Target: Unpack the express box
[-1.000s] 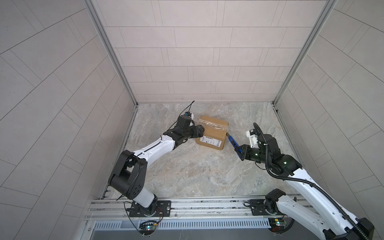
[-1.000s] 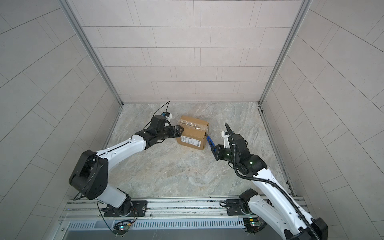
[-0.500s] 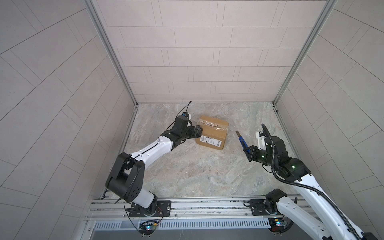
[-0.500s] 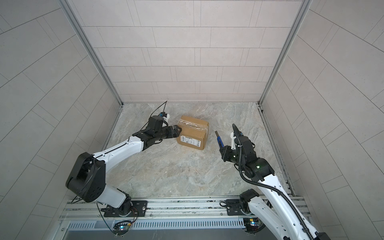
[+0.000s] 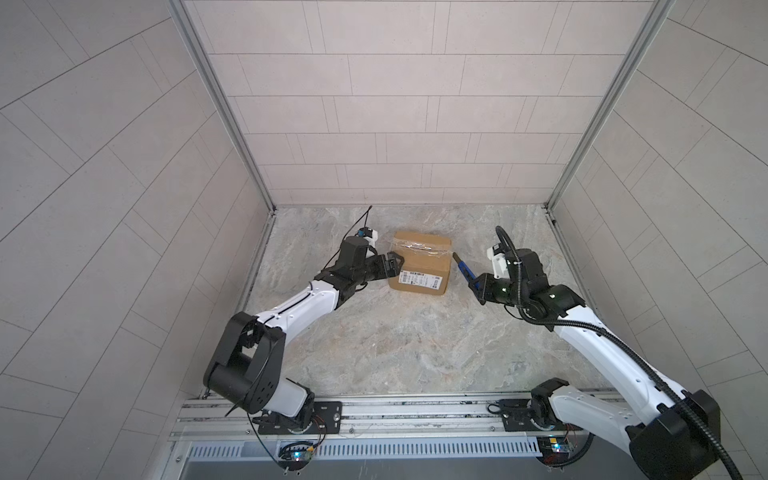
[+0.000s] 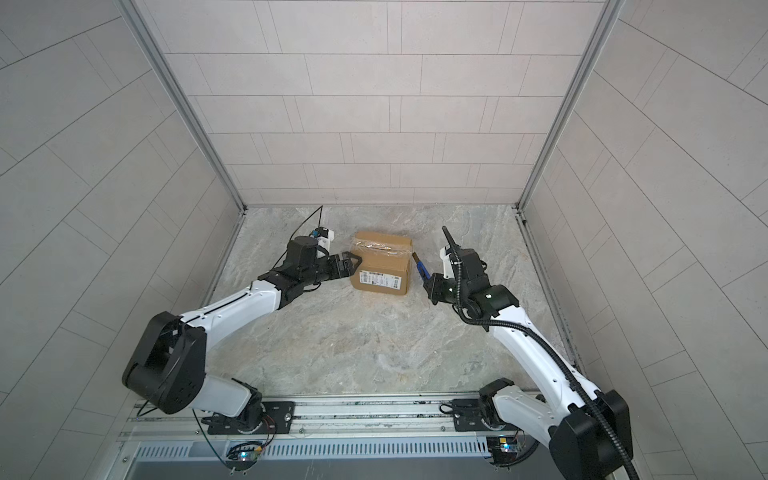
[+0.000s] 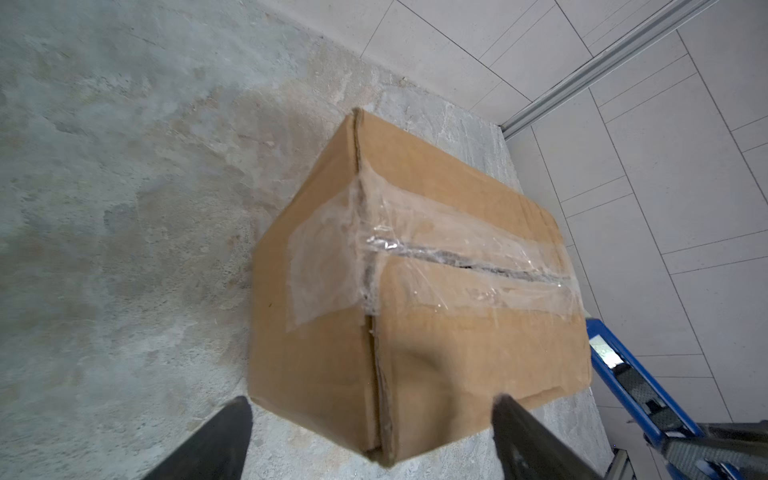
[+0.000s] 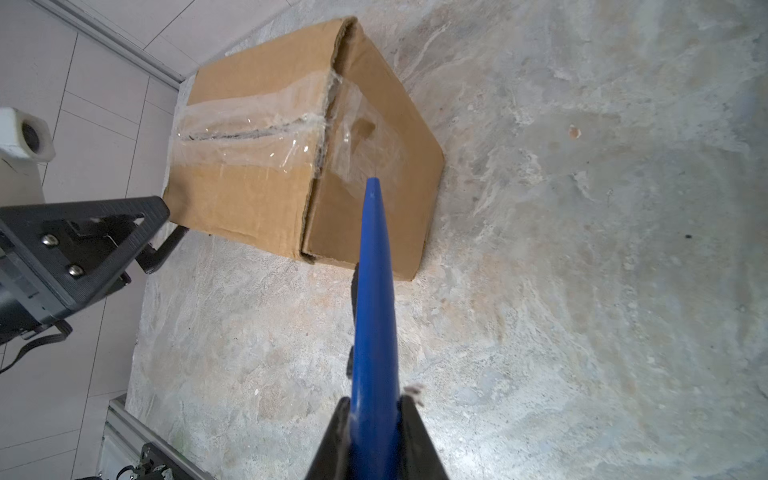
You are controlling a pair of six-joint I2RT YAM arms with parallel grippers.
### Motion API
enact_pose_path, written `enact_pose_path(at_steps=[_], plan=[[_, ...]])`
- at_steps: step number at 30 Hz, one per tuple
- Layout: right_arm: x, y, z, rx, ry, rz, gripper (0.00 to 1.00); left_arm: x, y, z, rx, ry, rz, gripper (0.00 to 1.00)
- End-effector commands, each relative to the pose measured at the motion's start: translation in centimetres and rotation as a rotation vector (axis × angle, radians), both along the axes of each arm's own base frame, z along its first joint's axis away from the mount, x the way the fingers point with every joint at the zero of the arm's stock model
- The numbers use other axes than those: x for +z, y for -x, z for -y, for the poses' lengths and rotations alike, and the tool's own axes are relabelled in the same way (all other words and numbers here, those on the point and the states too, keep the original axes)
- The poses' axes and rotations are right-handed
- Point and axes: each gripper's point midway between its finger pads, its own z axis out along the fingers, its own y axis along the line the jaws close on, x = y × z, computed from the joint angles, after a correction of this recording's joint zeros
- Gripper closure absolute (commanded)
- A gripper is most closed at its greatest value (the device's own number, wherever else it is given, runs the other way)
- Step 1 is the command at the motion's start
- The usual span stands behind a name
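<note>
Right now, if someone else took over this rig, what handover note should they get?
Left gripper: open and empty, jaws spread at the express box's left end.
Right gripper: shut on a blue utility knife. Its tip is near the box's right end; contact unclear.
Box: on the tabletop between the arms, flaps closed, label on the near side.
Done: the clear tape looks ragged, perhaps slit, along the top seam.
Left: free the tape at the ends, fold the flaps open, and take out the contents, which are unseen.
</note>
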Motion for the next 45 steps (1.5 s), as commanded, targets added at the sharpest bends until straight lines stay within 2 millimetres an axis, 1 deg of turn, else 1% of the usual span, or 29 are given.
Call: enact_pose_path(at_steps=[1, 4, 6, 7, 12, 14, 16, 18, 19, 21, 23, 24, 26, 29, 32, 35, 38, 40, 43, 45], plan=[[1.9, -2.0, -1.4, 0.055, -0.022, 0.088, 1.00, 0.4, 0.5, 1.4, -0.028, 0.076, 0.016, 0.07], [2.3, -3.7, -2.3, 0.085, -0.020, 0.098, 1.00, 0.3, 1.6, 2.1, -0.044, 0.091, 0.017, 0.07], [2.7, -5.1, -3.2, 0.104, -0.024, 0.108, 1.00, 0.3, 2.1, 1.8, -0.027, 0.096, 0.025, 0.07], [2.9, -5.8, -3.6, 0.110, -0.027, 0.114, 1.00, 0.2, 3.2, 2.8, -0.051, 0.103, 0.022, 0.07], [2.9, -9.8, -5.7, 0.134, -0.033, 0.113, 1.00, 0.9, 5.5, 3.6, -0.050, 0.211, 0.024, 0.07], [3.1, -11.1, -6.2, 0.134, -0.019, 0.109, 1.00, 1.2, 6.0, 3.1, -0.029, 0.220, 0.034, 0.06], [3.4, -12.2, -6.1, 0.121, 0.013, 0.111, 1.00, 1.7, 6.4, 2.1, 0.004, 0.212, 0.053, 0.05], [4.1, -12.7, -5.3, 0.093, 0.051, 0.124, 1.00, 2.3, 6.8, 0.7, 0.035, 0.149, 0.081, 0.04], [4.4, -12.6, -4.8, 0.080, 0.065, 0.129, 1.00, 2.5, 6.8, 0.1, 0.043, 0.116, 0.093, 0.03], [4.6, -11.7, -3.7, 0.053, 0.098, 0.127, 1.00, 3.3, 6.8, -1.2, 0.057, 0.065, 0.121, 0.02], [4.5, -9.8, -2.3, 0.025, 0.121, 0.123, 1.00, 3.9, 6.4, -2.7, 0.077, 0.045, 0.131, 0.00], [4.4, -8.7, -1.8, 0.021, 0.126, 0.125, 1.00, 4.0, 5.6, -4.2, 0.112, 0.041, 0.133, 0.00], [4.0, -6.1, -0.5, 0.004, 0.134, 0.124, 1.00, 4.4, 4.3, -6.3, 0.154, 0.036, 0.140, 0.00], [2.8, -2.0, 1.0, -0.015, 0.137, 0.083, 1.00, 4.9, 2.4, -8.3, 0.192, 0.014, 0.149, 0.00], [1.7, 1.6, 1.7, -0.012, 0.134, 0.036, 1.00, 5.0, 0.2, -9.1, 0.211, -0.005, 0.151, 0.00], [1.2, 4.0, 1.6, -0.005, 0.109, 0.029, 1.00, 4.9, -2.3, -9.2, 0.213, 0.005, 0.139, 0.00], [0.9, 5.1, 0.7, 0.018, 0.086, 0.028, 1.00, 5.0, -4.5, -8.7, 0.200, 0.004, 0.148, 0.00], [0.9, 5.2, -0.2, 0.040, 0.079, 0.035, 1.00, 5.2, -5.7, -8.0, 0.176, 0.020, 0.154, 0.00], [1.1, 4.6, -1.6, 0.064, 0.052, 0.050, 1.00, 4.8, -6.8, -7.0, 0.143, 0.045, 0.141, 0.00], [1.1, 4.0, -2.4, 0.075, 0.035, 0.054, 1.00, 4.2, -7.3, -6.8, 0.134, 0.044, 0.129, 0.00]])
